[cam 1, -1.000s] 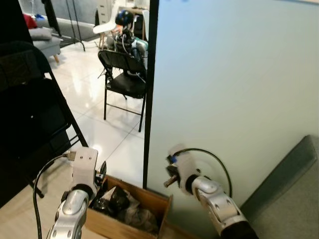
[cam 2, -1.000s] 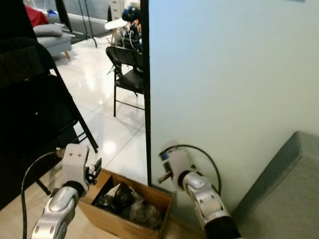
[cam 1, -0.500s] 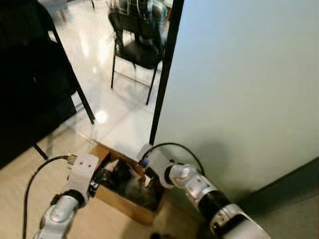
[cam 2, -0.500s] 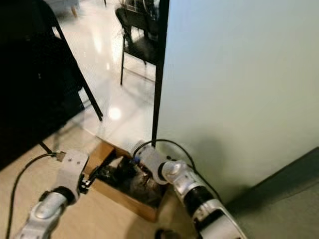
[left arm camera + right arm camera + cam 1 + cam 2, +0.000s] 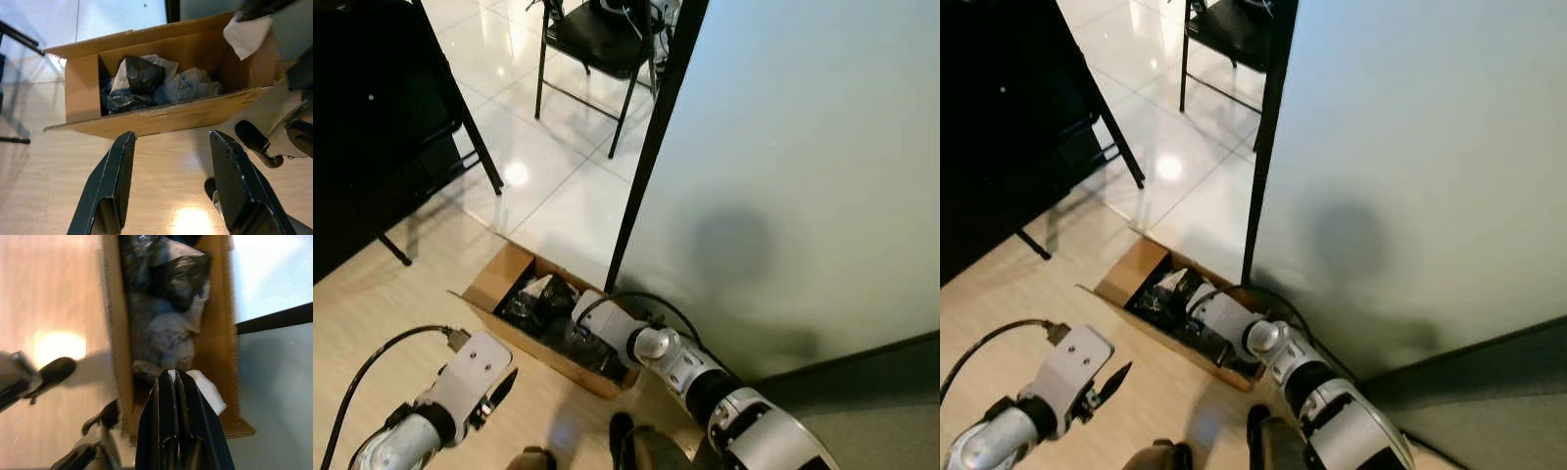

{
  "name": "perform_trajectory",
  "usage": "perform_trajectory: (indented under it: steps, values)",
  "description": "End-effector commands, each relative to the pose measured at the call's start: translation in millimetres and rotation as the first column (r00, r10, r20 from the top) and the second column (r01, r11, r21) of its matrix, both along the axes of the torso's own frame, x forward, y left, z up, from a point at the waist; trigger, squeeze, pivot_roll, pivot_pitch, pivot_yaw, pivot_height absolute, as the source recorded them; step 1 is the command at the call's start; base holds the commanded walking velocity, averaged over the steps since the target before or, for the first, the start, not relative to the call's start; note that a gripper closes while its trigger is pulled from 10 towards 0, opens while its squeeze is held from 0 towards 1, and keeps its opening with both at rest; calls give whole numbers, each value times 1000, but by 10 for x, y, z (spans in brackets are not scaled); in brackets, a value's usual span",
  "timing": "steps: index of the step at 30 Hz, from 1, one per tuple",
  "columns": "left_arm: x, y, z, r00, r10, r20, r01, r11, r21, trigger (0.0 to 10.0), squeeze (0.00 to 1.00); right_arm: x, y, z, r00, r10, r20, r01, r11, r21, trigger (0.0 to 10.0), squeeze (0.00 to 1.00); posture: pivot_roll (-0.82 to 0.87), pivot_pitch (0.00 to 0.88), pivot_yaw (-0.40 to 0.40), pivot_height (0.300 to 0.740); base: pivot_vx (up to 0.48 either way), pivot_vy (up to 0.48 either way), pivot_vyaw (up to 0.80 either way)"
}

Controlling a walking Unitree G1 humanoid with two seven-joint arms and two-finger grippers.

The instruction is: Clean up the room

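Left eye view: the box [image 5: 524,313] sits on the floor against the wall's dark post, already stuffed with dark bags. The right gripper [image 5: 587,328] reaches into its 3 o'clock end; the left gripper [image 5: 494,387] hangs outside the box at 7 o'clock. The drop looks nearly made, in my judgement; what else in the room needs clearing lies out of frame.

Right eye view: same layout; the right fingers are above the bags, and a chair [image 5: 1234,24] at 12 o'clock is cut off.

Left wrist view: the left fingers [image 5: 117,181] stand wide apart, empty, facing the box side. A white tissue [image 5: 246,36] hangs over the box at 1 o'clock.

Right wrist view: the right fingers [image 5: 168,423] are pressed together on the tissue [image 5: 208,391], over the box's inside. How firmly they pinch it is hard to make out.
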State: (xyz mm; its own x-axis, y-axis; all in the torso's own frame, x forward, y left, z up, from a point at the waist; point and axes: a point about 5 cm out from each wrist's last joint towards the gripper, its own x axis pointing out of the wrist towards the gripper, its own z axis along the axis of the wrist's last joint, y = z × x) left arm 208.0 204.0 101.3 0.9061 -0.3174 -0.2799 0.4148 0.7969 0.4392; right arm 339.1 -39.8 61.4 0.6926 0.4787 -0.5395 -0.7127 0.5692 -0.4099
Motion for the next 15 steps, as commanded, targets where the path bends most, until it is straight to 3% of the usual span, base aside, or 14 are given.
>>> perform_trajectory:
  steps: [1, 4, 8, 15]
  values:
    - [-71, -26, -50, 999, -36, -35, 37, 999, 29, 10000, 0, 6, -1, 1, 999, -31, 28, 31, 999, 25, 10000, 0, 139, 415, -113, 740, 0, 0, 0]
    - [-73, -35, -48, 999, -41, -35, 42, 999, 31, 10000, 0, 31, 5, 40, 997, -37, 61, 35, 999, 28, 10000, 0, 139, 415, -113, 740, 0, 0, 0]
    - [-93, -58, -17, 998, -48, -37, 49, 998, 26, 10000, 0, 129, 25, 204, 979, -26, 202, 26, 1000, 2, 10000, 0, 145, 417, -111, 740, 0, 0, 0]
    - [-121, -69, -12, 997, -61, -48, 62, 998, 21, 10000, 0, 159, 30, 253, 975, -18, 222, 20, 1000, -4, 10000, 0, 149, 419, -109, 740, 0, 0, 0]
